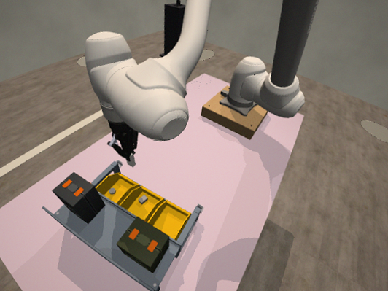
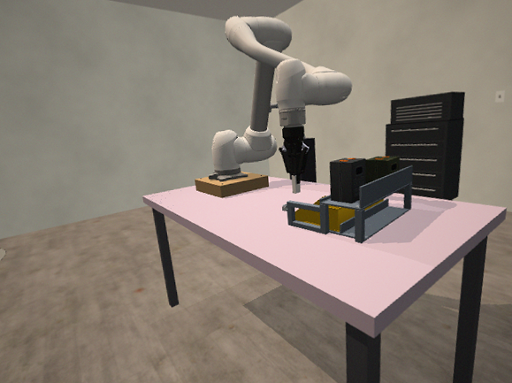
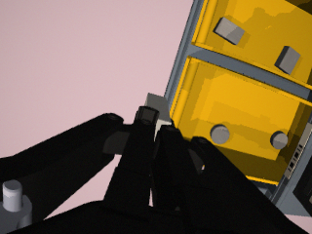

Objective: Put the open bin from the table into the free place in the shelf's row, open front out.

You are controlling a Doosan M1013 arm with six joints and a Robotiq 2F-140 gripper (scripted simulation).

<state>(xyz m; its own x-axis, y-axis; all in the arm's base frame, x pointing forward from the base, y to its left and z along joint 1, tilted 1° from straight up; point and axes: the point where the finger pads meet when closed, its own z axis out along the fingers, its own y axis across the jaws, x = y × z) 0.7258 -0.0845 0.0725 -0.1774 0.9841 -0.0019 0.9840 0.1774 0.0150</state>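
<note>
Three yellow open bins stand side by side in the grey shelf: a left bin holding round grey parts, a middle bin holding two grey blocks, and a right bin. I see no other bin on the pink table. My gripper is shut and empty. It hangs above the table just in front of the shelf's left front corner, clear of the bins. In the wrist view the shut fingertips sit beside the bin with round parts. From the side, the gripper is above the shelf's front lip.
A black box and a dark green box stand on the shelf's upper board behind the bins. The arm's wooden base is at the table's far end. A black drawer cabinet stands behind the table.
</note>
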